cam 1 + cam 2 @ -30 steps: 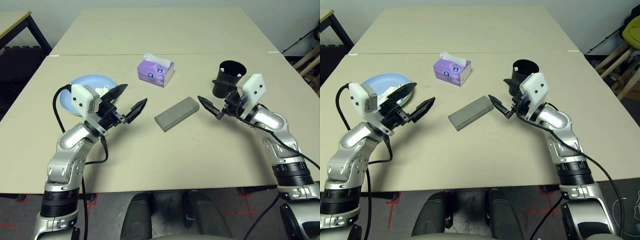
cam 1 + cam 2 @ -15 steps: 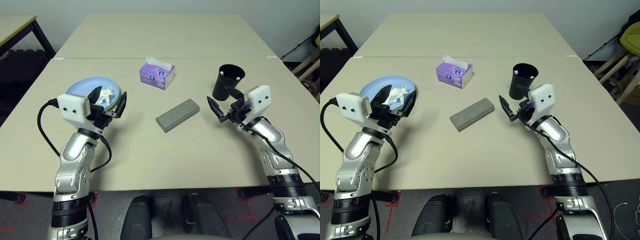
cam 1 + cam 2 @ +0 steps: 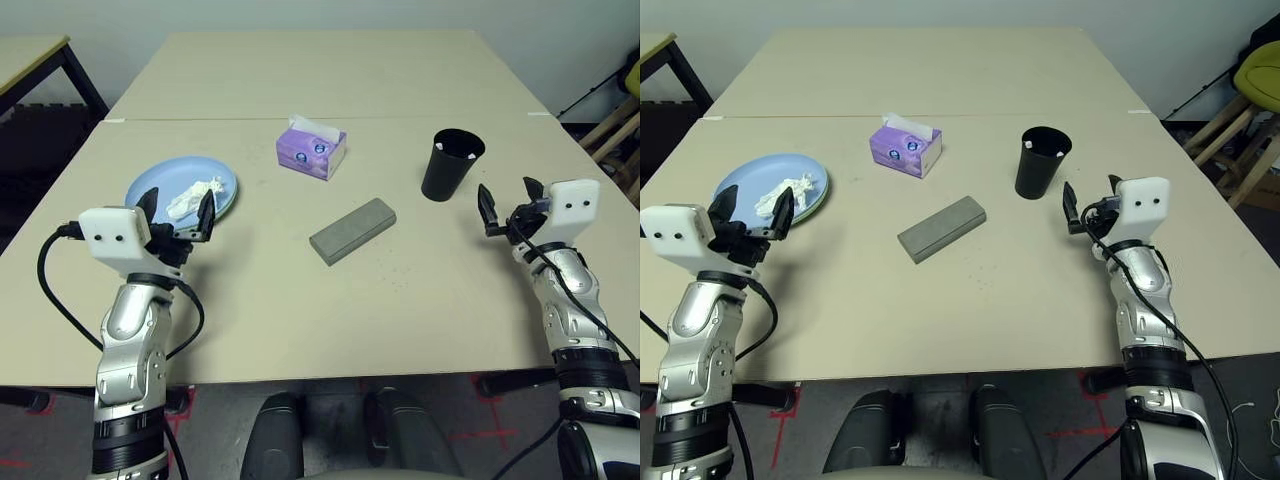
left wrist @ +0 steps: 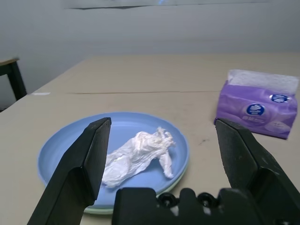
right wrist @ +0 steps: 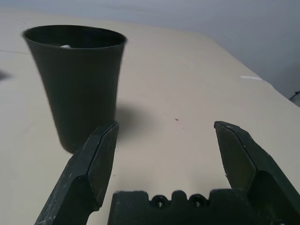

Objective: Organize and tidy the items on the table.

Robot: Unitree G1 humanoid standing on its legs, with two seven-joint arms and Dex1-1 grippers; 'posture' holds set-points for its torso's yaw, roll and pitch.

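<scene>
My left gripper (image 3: 177,214) hangs released and holding nothing at the near rim of the blue plate (image 3: 150,185), which carries the crumpled white tissue (image 3: 193,197). My right gripper (image 3: 506,200) is likewise spread and empty, just right of the black cup (image 3: 451,164). Between them on the table (image 3: 400,300) lies the grey glasses case (image 3: 352,229); the purple tissue box (image 3: 311,151) sits beyond it.

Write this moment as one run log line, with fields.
left gripper: open, empty | right gripper: open, empty | tissue: on blue plate | case: table centre
</scene>
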